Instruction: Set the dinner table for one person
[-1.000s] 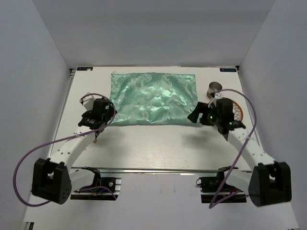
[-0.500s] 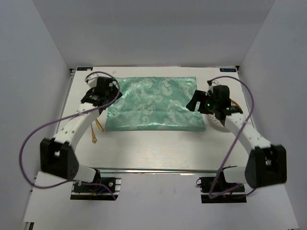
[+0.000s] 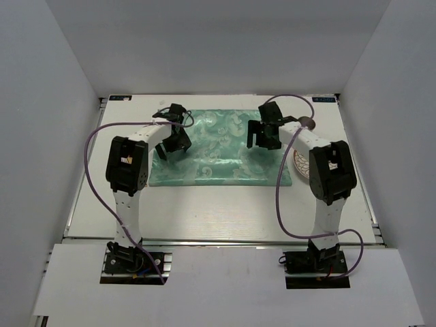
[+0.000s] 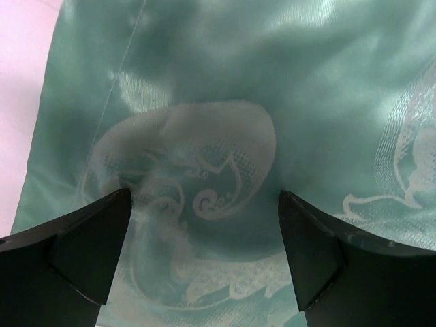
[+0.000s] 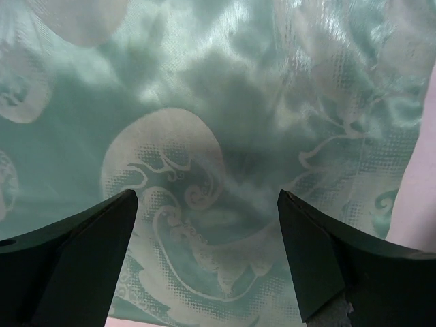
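The white dinner table [image 3: 218, 211] carries a shiny mint-green patterned cloth [image 3: 218, 160] spread flat at the back middle. My left gripper [image 3: 173, 142] is open and empty, low over the cloth's left part. In the left wrist view its jaws [image 4: 201, 225] stand wide apart over a pale swirl in the cloth [image 4: 204, 102]. My right gripper [image 3: 263, 136] is open and empty over the cloth's right part. In the right wrist view its jaws [image 5: 204, 231] are also wide apart above the cloth [image 5: 225, 88]. Whether the fingertips touch the cloth I cannot tell.
A patterned plate [image 3: 300, 163] lies just right of the cloth, partly hidden by my right arm. A metal cup [image 3: 308, 123] stands behind it. White walls enclose the table on three sides. A metal rail [image 3: 218, 240] runs along the near edge.
Both arms have stretched toward the back and swung inward. The grippers moved from the cloth's side edges to over its left and right parts. The cloth now lies flatter.
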You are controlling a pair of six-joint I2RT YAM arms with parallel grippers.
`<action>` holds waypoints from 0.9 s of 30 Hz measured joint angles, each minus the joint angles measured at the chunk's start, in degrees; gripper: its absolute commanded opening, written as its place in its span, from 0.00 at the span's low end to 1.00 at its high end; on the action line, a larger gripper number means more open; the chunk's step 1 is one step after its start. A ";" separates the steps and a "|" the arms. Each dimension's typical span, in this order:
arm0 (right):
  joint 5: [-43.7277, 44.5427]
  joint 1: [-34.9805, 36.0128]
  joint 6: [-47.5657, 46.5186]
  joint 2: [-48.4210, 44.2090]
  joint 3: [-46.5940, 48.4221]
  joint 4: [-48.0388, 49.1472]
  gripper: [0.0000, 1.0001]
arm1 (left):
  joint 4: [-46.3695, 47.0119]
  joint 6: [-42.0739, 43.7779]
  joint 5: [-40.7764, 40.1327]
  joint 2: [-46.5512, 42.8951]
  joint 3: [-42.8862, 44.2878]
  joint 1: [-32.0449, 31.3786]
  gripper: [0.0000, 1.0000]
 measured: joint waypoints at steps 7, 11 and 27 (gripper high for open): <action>2.86 1.22 1.57 2.10 0.42 -3.78 0.89 | -2.19 0.11 0.22 -0.35 0.09 -0.07 0.98; 3.21 1.27 2.69 2.36 1.81 -4.94 0.89 | -3.87 0.17 0.24 -0.92 0.74 -0.07 0.98; 10.97 -7.08 17.40 -65.64 -39.06 4.52 0.89 | -3.93 4.52 -2.45 -49.90 -18.34 -0.02 0.98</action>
